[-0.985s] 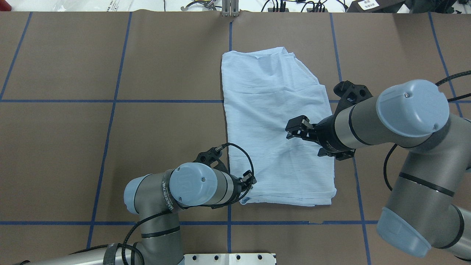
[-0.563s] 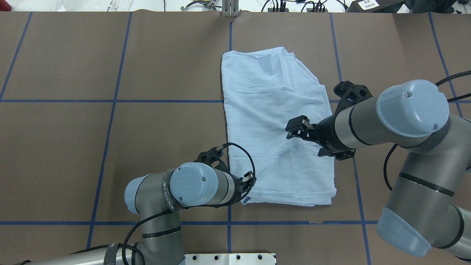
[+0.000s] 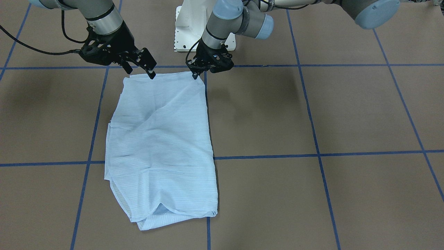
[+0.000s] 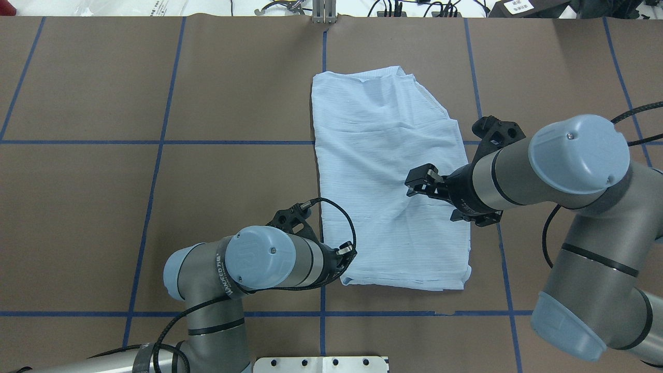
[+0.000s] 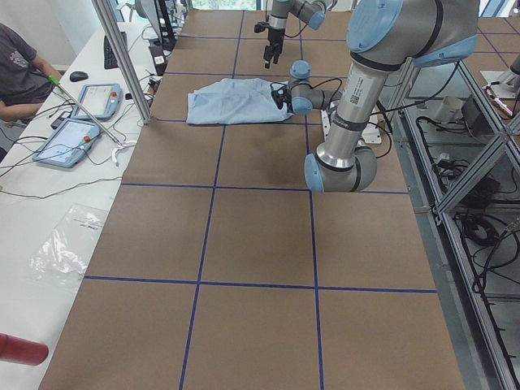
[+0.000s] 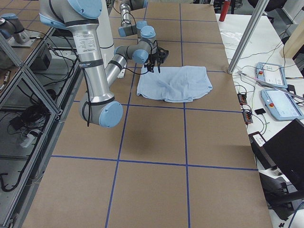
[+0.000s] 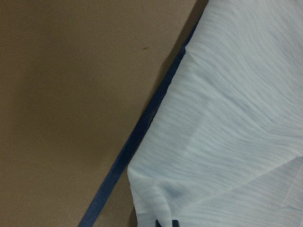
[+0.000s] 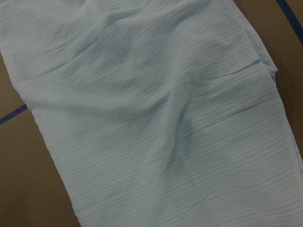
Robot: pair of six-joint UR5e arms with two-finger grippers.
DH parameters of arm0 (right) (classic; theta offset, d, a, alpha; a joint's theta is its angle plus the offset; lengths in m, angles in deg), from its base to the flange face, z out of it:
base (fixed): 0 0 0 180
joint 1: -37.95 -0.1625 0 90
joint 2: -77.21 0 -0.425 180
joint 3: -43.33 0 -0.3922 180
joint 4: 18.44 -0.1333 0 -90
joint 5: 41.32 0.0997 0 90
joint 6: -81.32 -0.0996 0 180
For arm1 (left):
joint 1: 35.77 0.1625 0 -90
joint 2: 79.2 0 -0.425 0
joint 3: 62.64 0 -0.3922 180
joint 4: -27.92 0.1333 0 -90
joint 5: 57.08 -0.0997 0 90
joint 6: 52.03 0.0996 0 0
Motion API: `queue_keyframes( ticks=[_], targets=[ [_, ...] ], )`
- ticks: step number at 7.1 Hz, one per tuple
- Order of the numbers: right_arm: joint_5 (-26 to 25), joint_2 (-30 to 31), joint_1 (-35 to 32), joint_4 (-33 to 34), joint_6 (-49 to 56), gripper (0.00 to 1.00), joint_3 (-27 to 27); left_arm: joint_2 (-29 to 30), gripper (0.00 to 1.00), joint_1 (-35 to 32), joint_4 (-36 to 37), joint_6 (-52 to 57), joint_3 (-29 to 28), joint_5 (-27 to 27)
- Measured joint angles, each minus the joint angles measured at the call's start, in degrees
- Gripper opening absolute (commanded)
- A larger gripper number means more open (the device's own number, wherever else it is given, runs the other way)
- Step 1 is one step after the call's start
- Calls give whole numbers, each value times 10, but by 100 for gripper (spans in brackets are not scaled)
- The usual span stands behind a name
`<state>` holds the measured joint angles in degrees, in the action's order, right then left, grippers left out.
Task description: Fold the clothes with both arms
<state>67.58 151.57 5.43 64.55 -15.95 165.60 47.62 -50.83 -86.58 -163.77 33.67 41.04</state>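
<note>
As the shirt (image 4: 383,171) lies flat in a long folded strip on the table (image 4: 103,207), the left gripper (image 4: 348,255) seems pinched on its 7 o'clock corner and the right gripper (image 4: 417,182) hangs open and empty toward 4 o'clock, likely readying a near-hem lift.

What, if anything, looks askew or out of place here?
The shirt is folded unevenly: at the end far from the robot an under layer pokes out past the top layer, and one long edge steps in instead of running straight.
</note>
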Motion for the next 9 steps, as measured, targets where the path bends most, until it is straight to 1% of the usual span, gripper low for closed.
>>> queue_keyframes(
  ticks=[2,5,7,9],
  targets=[
    [-18,4,40,2,-33,100,-7,-11,0,0,4,1,20,0],
    [-87,25,120,7,-94,100,-20,-11,0,1,9,0,38,-1],
    [-102,58,145,8,-132,100,-26,-9,0,1,13,0,46,-3],
    [-116,78,155,5,-170,100,-31,-8,0,-1,13,1,46,-5]
  ],
)
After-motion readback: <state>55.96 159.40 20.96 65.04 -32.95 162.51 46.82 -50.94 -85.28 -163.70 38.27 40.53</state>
